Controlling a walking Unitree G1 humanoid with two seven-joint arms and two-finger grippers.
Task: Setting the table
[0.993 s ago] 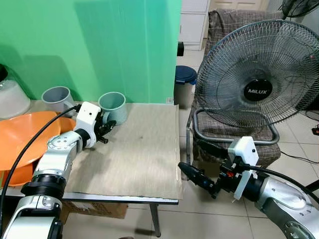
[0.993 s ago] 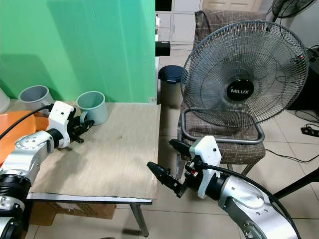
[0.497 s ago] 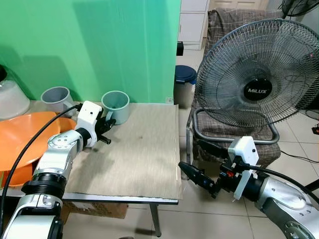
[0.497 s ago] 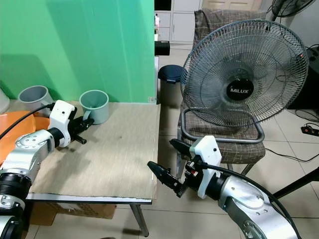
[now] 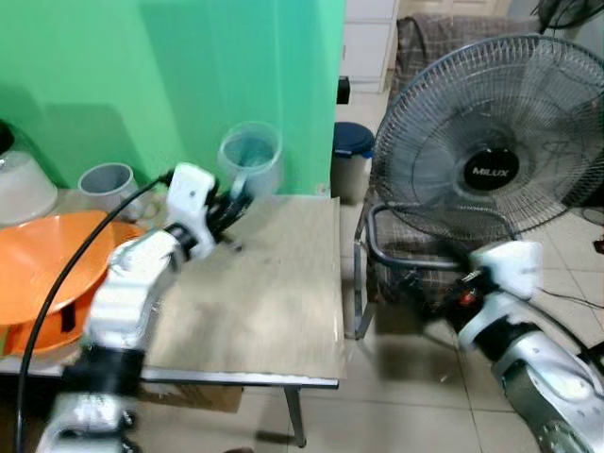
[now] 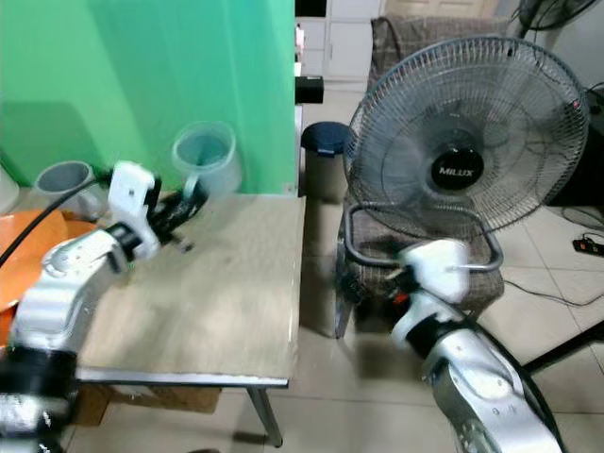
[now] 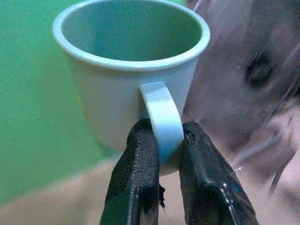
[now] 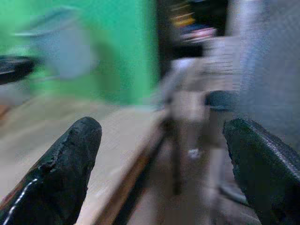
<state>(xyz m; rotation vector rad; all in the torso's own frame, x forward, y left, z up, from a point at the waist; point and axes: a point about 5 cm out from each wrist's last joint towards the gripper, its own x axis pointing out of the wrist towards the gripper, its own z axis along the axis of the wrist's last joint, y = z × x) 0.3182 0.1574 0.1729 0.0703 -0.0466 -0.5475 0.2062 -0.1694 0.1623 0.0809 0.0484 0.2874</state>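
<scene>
Carrying a pale grey-green cup [image 5: 249,156] aloft at about 11 o'clock over the surface [image 5: 269,302], handle pinched in the left pincer [image 7: 161,154], clenched on it. Best kept upright and level, slowed before lowering onto a bare patch of mat, released only once the base sits flat. Orange basin [image 5: 38,274] and second grey cup [image 5: 107,184] at 9 to 10 o'clock. Green wall behind. Right pincer [image 8: 164,173] spread wide off the surface edge at 4 o'clock. Standing fan [image 5: 491,151] at 2 o'clock
</scene>
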